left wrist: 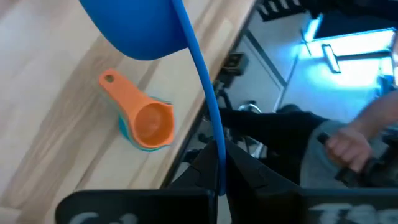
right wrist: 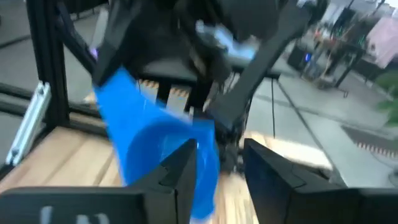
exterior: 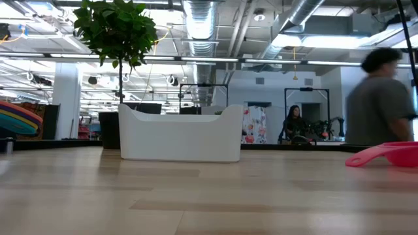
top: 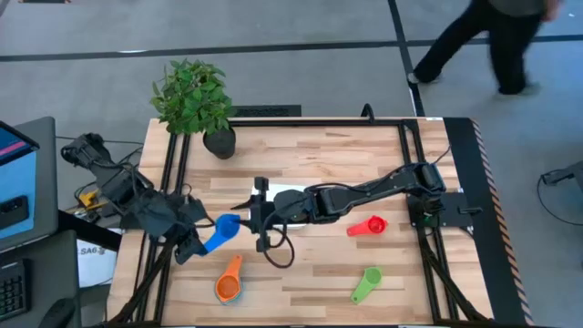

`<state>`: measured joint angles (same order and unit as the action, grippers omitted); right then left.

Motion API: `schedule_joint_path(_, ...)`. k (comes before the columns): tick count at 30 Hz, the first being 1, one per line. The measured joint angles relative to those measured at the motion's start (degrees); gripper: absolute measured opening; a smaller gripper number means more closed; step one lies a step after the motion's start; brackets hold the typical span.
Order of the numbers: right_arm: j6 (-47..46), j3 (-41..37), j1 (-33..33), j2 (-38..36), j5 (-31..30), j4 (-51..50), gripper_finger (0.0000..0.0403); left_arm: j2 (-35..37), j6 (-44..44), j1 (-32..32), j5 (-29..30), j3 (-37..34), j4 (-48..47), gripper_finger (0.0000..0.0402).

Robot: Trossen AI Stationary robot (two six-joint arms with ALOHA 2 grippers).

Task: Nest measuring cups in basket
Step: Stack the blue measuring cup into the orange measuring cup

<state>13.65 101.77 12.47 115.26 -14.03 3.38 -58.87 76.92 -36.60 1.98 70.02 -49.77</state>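
A cup (top: 221, 231) hangs between left gripper (top: 193, 239) and right gripper (top: 258, 217); the basket (top: 284, 194) lies just behind the right gripper.

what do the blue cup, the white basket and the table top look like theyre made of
Blue cup, held in the left gripper: likely plastic, with a smooth, even, saturated colour and thin rim. White basket: apparently moulded plastic, opaque, matte, with rounded corners. Table top: looks like pale wood planks or a wood-look laminate, with visible grain and seams.

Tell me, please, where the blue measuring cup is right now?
In the high view the blue measuring cup is left of centre, held by its handle in the shut left gripper, just left of the right gripper, above the orange cup.
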Motion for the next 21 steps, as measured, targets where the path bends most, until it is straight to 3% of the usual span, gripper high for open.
schedule_joint_path(5,-2.35,0.01,-0.11,0.38,0.08,-2.80,0.0172,-1.40,-4.22,3.58,-5.60,0.00,3.18,0.0000)
schedule_joint_path(9,-4.07,0.03,-0.23,0.28,0.33,-4.95,0.0159,-2.43,-6.71,5.09,-8.31,-0.01,4.66,0.0000)
schedule_joint_path(16,-9.67,0.05,-0.13,0.28,0.26,-9.14,0.0072,-2.49,-8.14,7.49,-7.81,-0.02,4.62,0.0000)
schedule_joint_path(19,-15.12,0.13,-0.03,0.27,-2.76,-9.61,0.0020,-1.85,-7.98,8.04,-6.10,-0.02,4.80,0.0000)
schedule_joint_path(21,-21.87,0.12,0.06,0.24,-5.68,-11.20,0.0016,-1.19,-7.19,8.25,-4.63,-0.02,4.46,0.0001)
